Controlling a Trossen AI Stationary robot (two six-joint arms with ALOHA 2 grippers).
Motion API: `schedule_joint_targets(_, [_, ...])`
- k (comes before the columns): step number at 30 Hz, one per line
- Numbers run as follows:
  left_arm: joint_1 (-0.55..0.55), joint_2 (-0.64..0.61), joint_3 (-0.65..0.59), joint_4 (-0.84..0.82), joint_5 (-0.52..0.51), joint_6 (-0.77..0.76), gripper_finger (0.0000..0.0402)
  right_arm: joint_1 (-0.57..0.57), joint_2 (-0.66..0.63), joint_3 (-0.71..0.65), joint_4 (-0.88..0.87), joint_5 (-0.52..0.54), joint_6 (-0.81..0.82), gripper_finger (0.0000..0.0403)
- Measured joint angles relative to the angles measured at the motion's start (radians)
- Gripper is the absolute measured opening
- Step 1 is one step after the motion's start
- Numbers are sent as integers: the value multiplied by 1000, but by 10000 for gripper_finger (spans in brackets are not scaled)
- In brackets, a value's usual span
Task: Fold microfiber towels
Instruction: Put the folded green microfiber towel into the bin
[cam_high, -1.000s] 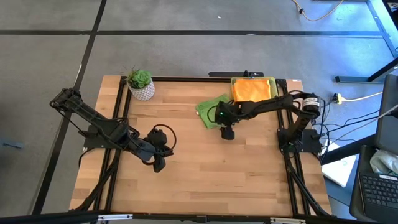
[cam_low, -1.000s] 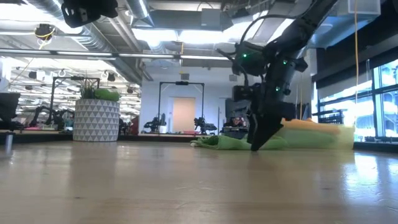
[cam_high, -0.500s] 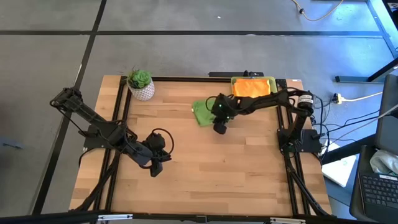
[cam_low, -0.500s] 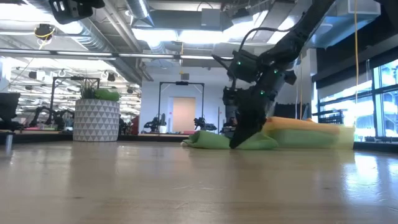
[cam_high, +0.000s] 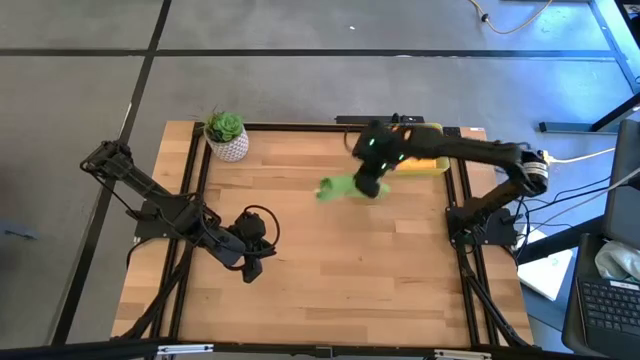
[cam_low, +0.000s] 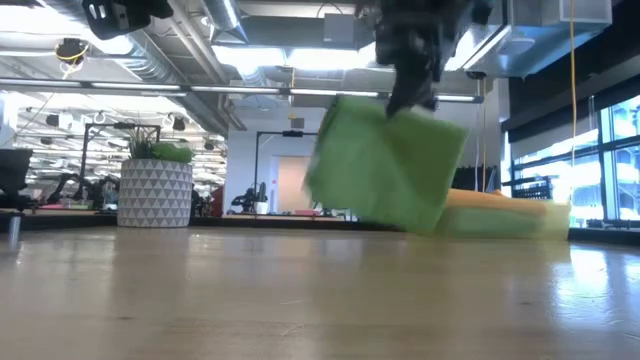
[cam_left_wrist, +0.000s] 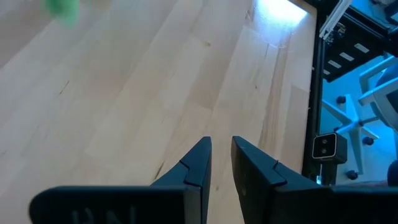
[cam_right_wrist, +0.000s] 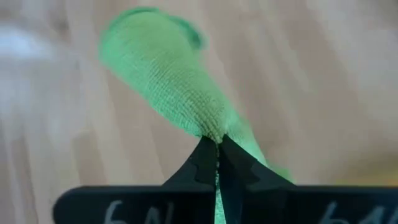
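My right gripper (cam_low: 405, 100) is up over the far middle of the table, shut on a lime green microfiber towel (cam_low: 385, 170). The towel hangs below it as a tilted sheet and shows green beside the gripper in the high view (cam_high: 340, 188). An orange towel (cam_low: 500, 200) lies in the yellow tray (cam_low: 525, 222) at the far right, partly under my right arm. My left gripper (cam_high: 250, 272) is at the near left; its fingers (cam_left_wrist: 199, 158) stand narrowly apart over bare wood with nothing between them. My right gripper pinches the green towel's upper end (cam_right_wrist: 208, 132) between its two fingertips, coming from above with the fingers pointing down. The cloth is gathered at the pinch; one layer or several, I cannot tell. The towel hangs slack below, its lower edge (cam_low: 425, 228) near table level.
A potted plant in a white patterned pot (cam_high: 227, 137) stands at the far left corner. Black frame rails run along the table's left and right sides. Bare wood lies across the middle and near part of the table (cam_high: 340, 280).
My right gripper has risen from the table almost straight up with the green towel. The towel, which lay bunched on the wood next to the tray, is now lifted and hangs spread below the fingers.
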Motion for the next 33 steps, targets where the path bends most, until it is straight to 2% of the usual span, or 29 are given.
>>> schedule_joint_targets(6, [0, 0, 0, 5, 0, 15, 56, -110, -8, 239, -371, 40, -53, 2])
schedule_joint_targets(12, [0, 0, 0, 5, 0, 29, 56, -208, -8, 414, -514, 217, -158, 1])
schedule_joint_targets(15, [0, 0, 0, 5, 5, 42, 56, -272, -11, 457, -561, 310, -270, 1])
schedule_joint_targets(19, [0, 0, 0, 11, 6, 41, 56, -356, -9, 459, -565, 498, -440, 1])
schedule_joint_targets(22, [0, 0, 0, 11, 6, 11, 56, -399, -6, 459, -564, 572, -492, 1])
schedule_joint_targets(24, [0, 0, 0, 12, 1, -33, 56, -421, -5, 443, -537, 568, -496, 1])
schedule_joint_targets(26, [0, 0, 0, 12, -4, -52, 56, -433, -6, 394, -504, 512, -494, 1])
schedule_joint_targets(29, [4, 0, 0, 12, -8, -59, 56, -442, -6, 264, -469, 434, -493, 1])
schedule_joint_targets(33, [17, 0, 0, 12, -10, -94, 56, -442, -4, 90, -454, 421, -493, 1])
